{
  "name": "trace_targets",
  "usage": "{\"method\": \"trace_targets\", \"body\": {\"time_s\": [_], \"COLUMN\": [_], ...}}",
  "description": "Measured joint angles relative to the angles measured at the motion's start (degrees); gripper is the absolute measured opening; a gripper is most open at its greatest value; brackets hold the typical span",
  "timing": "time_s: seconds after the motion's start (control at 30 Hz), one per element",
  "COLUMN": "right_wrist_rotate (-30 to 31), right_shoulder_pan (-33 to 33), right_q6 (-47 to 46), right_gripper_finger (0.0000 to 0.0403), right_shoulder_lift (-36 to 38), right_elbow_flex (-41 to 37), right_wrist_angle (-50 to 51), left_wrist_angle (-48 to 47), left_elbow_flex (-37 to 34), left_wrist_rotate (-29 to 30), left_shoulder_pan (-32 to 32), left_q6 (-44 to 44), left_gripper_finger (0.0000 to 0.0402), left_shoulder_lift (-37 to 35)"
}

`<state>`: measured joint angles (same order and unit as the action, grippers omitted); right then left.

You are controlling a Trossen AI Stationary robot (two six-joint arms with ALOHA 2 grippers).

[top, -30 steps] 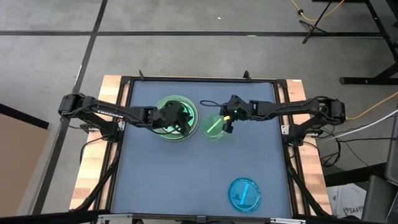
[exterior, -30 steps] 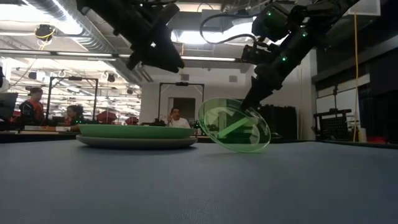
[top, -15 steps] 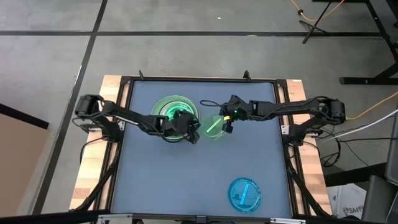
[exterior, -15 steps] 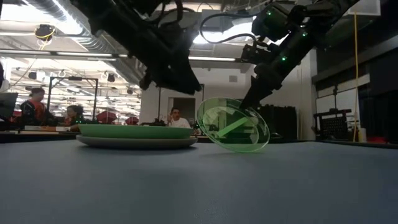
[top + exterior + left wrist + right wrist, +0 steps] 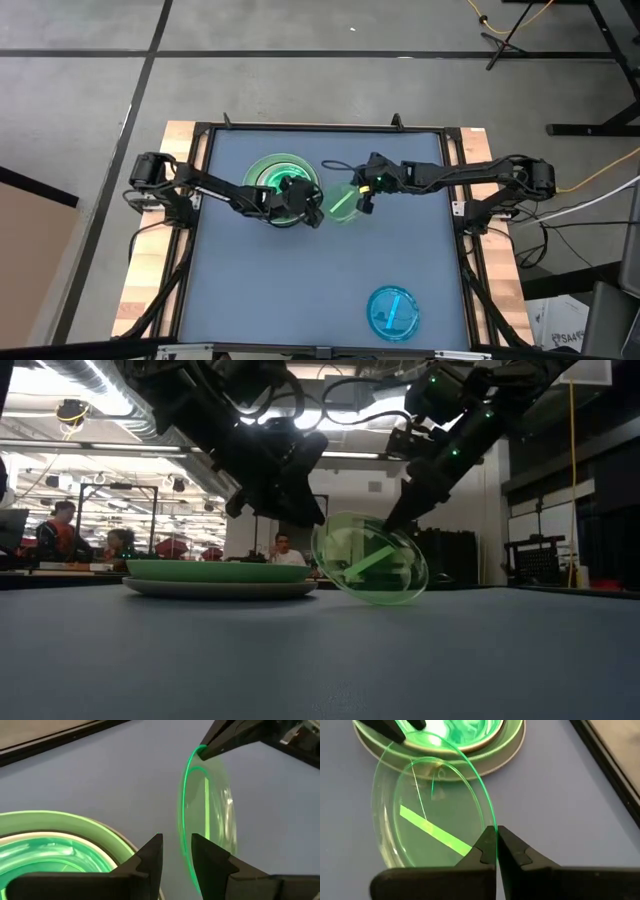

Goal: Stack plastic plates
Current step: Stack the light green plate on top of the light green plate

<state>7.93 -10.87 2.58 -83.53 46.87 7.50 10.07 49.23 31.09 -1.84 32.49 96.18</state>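
Observation:
A small translucent green plate (image 5: 345, 203) stands tilted beside a stack of plates (image 5: 283, 180), with my right gripper (image 5: 495, 832) shut on it. In the stack, a light green plate (image 5: 220, 570) lies on a grey plate (image 5: 220, 588), and translucent green shows inside it (image 5: 45, 855). My left gripper (image 5: 176, 842) is open, low between the stack and the tilted plate. One finger stands on each side of that plate's rim (image 5: 183, 837), on the side facing the stack. My right gripper pinches the tilted plate's upper rim (image 5: 490, 831) between its two fingers, slanting down from the table's right side. The plate leans toward the stack, and its lower rim (image 5: 385, 600) is on the table. My left gripper: whether its fingers touch the rim, I cannot tell.
A translucent blue plate (image 5: 393, 311) lies alone near the table's front right corner. The grey table top (image 5: 260, 290) is bare between it and the stack. People sit in the room beyond the far edge (image 5: 280, 548).
My left gripper has come down from above the stack and moved toward the table's right, until its open fingers stand around the tilted green plate's rim. My right gripper has kept its hold on the plate.

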Motion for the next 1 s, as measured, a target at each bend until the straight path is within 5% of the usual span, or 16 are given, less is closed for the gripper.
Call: {"method": "trace_targets", "body": {"time_s": [1.0], "right_wrist_rotate": [-0.05], "right_shoulder_pan": [0.00], "right_q6": [0.01], "right_gripper_finger": [0.0000], "right_shoulder_lift": [0.00], "right_elbow_flex": [0.00], "right_wrist_angle": [-2.13], "left_wrist_angle": [-0.50], "left_elbow_flex": [0.00], "left_wrist_rotate": [-2.60], "left_shoulder_pan": [2.45], "left_q6": [-0.02], "left_gripper_finger": [0.0095], "left_shoulder_lift": [0.20]}}
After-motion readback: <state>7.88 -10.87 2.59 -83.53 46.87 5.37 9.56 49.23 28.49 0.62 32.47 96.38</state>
